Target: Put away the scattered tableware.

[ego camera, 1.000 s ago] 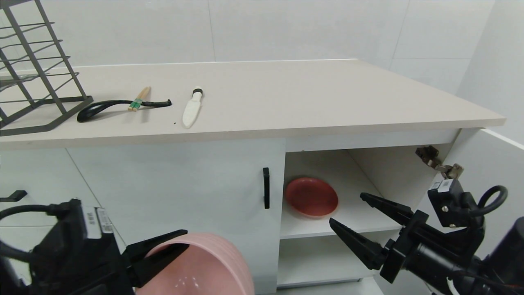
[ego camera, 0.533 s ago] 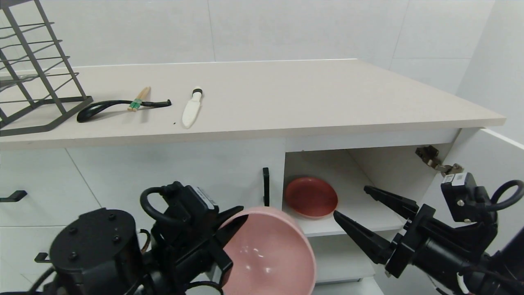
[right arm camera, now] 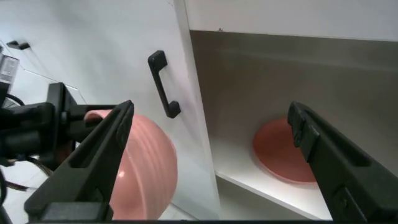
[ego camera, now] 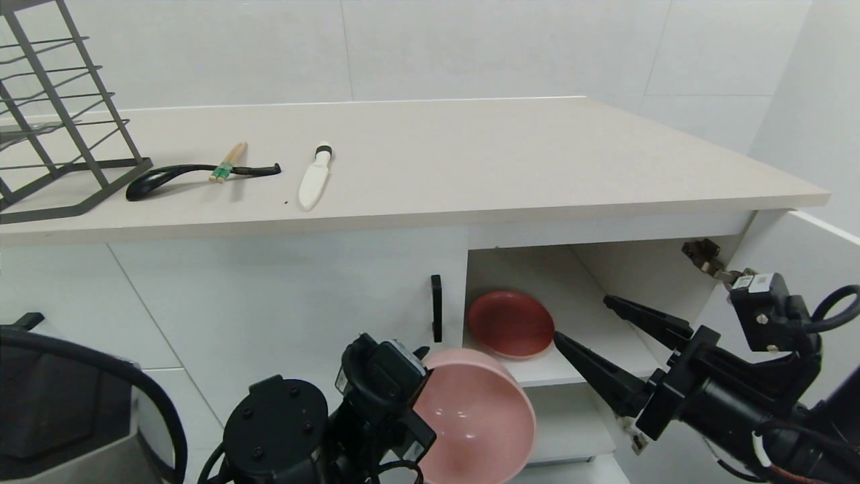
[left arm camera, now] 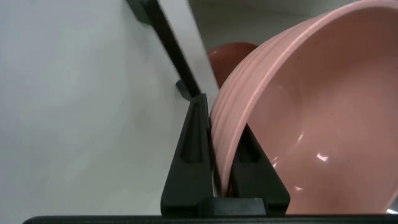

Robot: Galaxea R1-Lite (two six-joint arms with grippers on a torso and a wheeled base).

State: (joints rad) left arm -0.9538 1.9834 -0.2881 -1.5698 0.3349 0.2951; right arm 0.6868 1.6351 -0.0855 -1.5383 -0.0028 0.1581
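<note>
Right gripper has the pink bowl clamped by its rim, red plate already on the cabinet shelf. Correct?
No: the left gripper clamps the pink bowl by its rim, per the left wrist view; the right gripper is open and empty. The red plate does lie on the cabinet shelf.

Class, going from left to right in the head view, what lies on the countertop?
Wire rack → black spoon → white knife. The chopsticks lie across the spoon's handle, so they have no clear place in the order.

Cabinet, upper shelf [ego camera: 571, 282]: red plate [ego camera: 510, 323] at left edge; right half bare. Right gripper [ego camera: 583, 317], fingers spread, before opening.
</note>
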